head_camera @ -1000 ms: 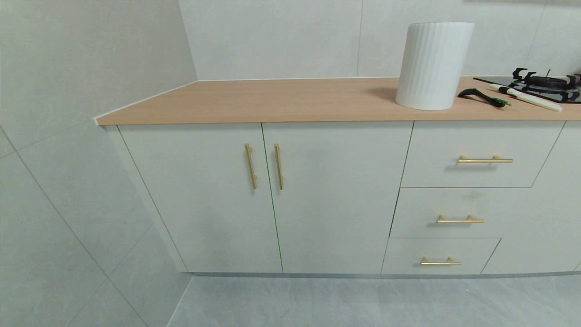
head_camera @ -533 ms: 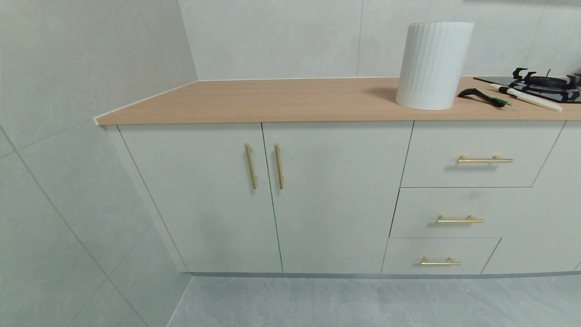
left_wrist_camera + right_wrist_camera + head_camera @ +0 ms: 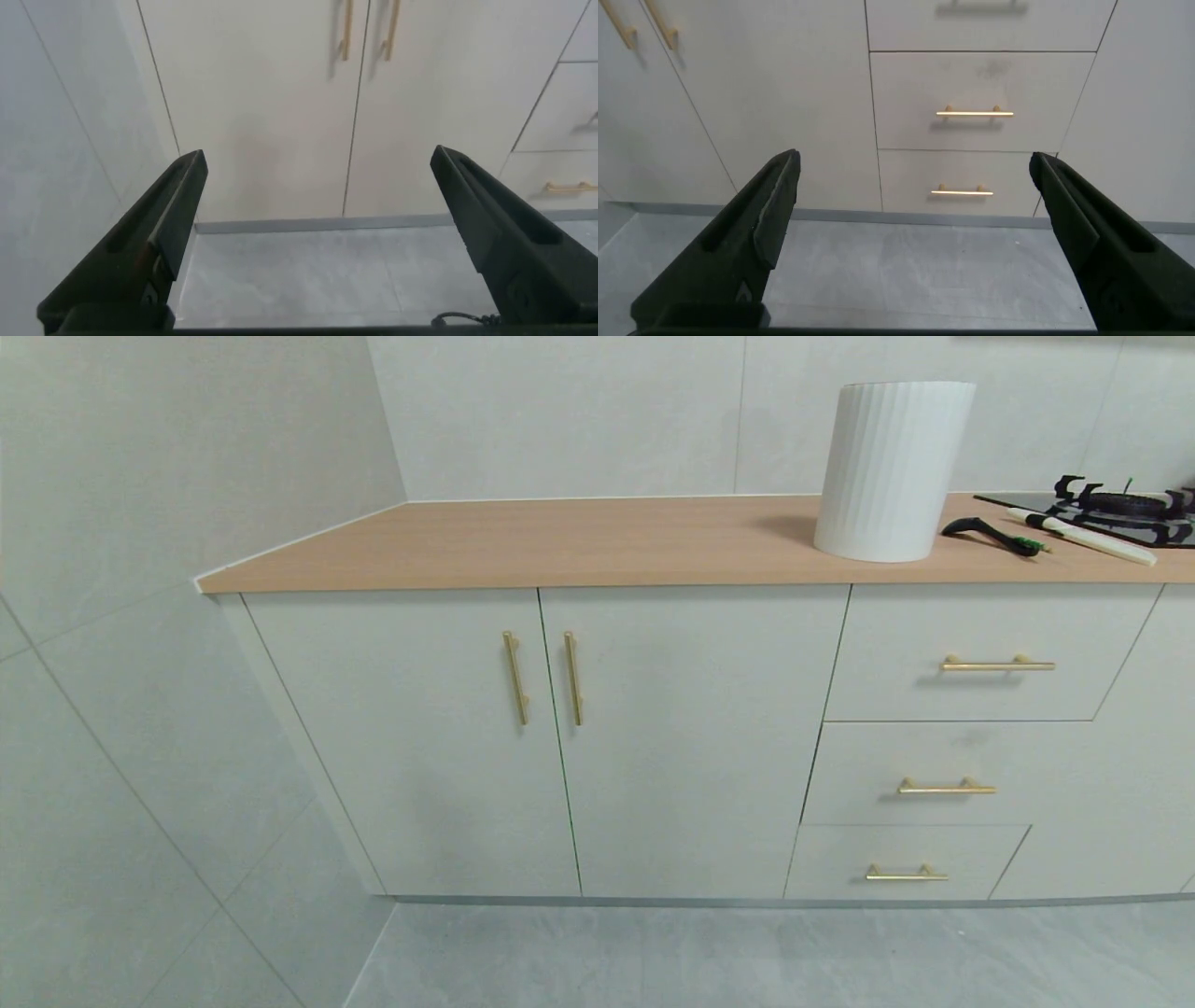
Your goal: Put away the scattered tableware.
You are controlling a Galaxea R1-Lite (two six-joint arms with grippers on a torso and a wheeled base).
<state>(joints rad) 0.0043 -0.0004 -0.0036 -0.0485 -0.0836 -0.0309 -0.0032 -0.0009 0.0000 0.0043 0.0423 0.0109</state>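
On the bench point(image 3: 560, 541), spanning 10 to 2 o'clock above 2 doors point(image 3: 420, 737) and 3 drawers point(image 3: 971, 625), a white ribbed pot point(image 3: 892, 471) stands at 1 o'clock. At 2 o'clock, by the hob point(image 3: 1120, 509), lie a white utensil point(image 3: 1083, 537) and a black utensil point(image 3: 990, 535). Left jaws and right jaws stand wide apart, holding nothing, low before the cabinet fronts.

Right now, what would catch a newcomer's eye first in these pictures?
A tall white ribbed container stands on the wooden countertop, toward the robot's right. Beside it, by the gas hob, lie a black utensil and a white-handled utensil. Below, gold handles mark the cabinet doors.
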